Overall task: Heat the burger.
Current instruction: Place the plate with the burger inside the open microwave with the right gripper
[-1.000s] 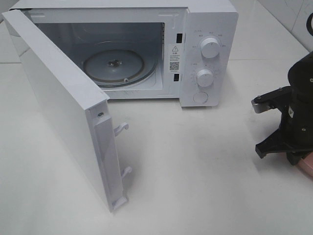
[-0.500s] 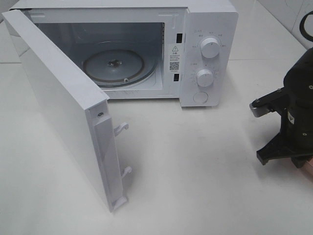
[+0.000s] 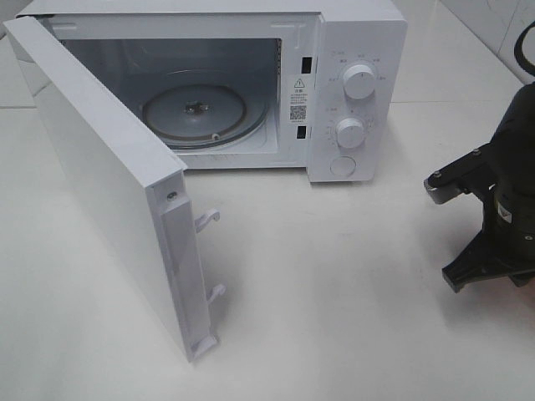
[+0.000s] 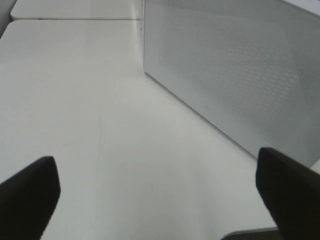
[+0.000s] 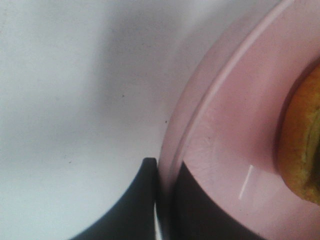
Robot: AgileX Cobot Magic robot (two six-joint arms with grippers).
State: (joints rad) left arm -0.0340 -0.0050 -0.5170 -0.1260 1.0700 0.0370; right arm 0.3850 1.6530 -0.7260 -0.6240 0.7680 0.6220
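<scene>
Right gripper (image 5: 159, 200) is clamped on the pink plate (image 5: 225, 125) rim, with the burger (image 5: 302, 140) riding at frame right. The open microwave (image 3: 359, 50) sits upper-left in the overhead view, so the left arm's nearer. Left gripper (image 4: 157, 187) is wide open and empty.

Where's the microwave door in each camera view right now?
Exterior high: microwave door swung open, at the left.
Left wrist: its perforated outer face stands beyond the open left claw.
Right wrist: not in it; right claw pinches the pink plate.
Shared landmark: the white table.
</scene>
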